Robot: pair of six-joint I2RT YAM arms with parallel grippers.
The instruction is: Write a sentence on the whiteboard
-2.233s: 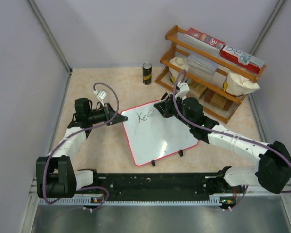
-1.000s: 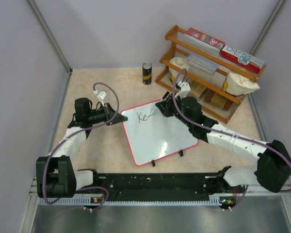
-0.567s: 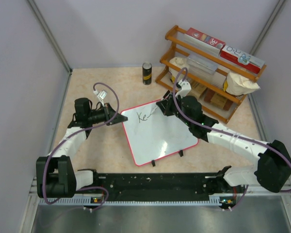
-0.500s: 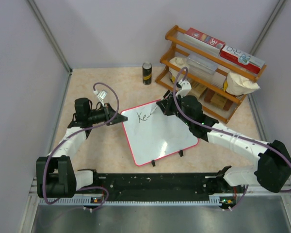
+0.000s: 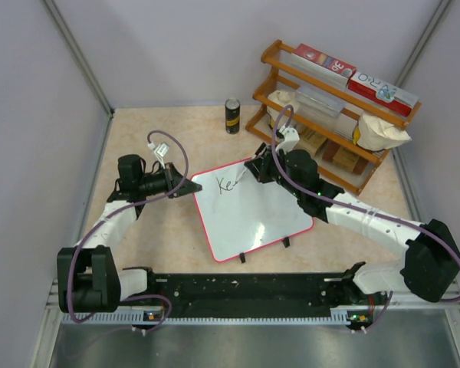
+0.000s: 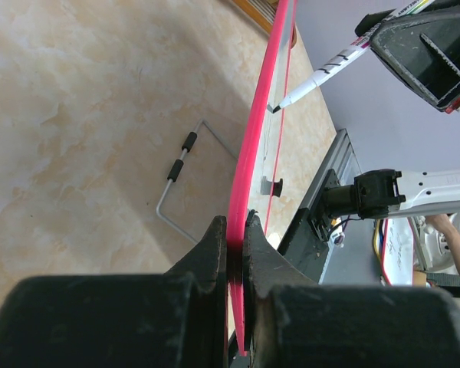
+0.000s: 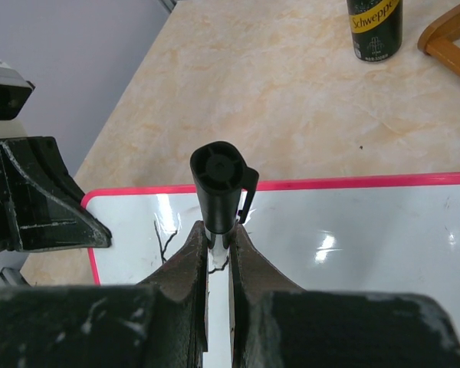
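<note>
One whiteboard, marbled beige tabletop, lilac walls

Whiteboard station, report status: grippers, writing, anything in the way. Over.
Left gripper shut on whiteboard rim. Right gripper shut on marker, tip at the board. Sentence barely begun, a few letters. Can and rack stand apart from the board; nothing blocking.

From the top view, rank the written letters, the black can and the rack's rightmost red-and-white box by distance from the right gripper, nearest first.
From the right gripper, which holds the marker:
1. Written letters, just left of it on the whiteboard.
2. Black can, farther back, slightly left.
3. Rightmost red-and-white box, far off to the right.
</note>
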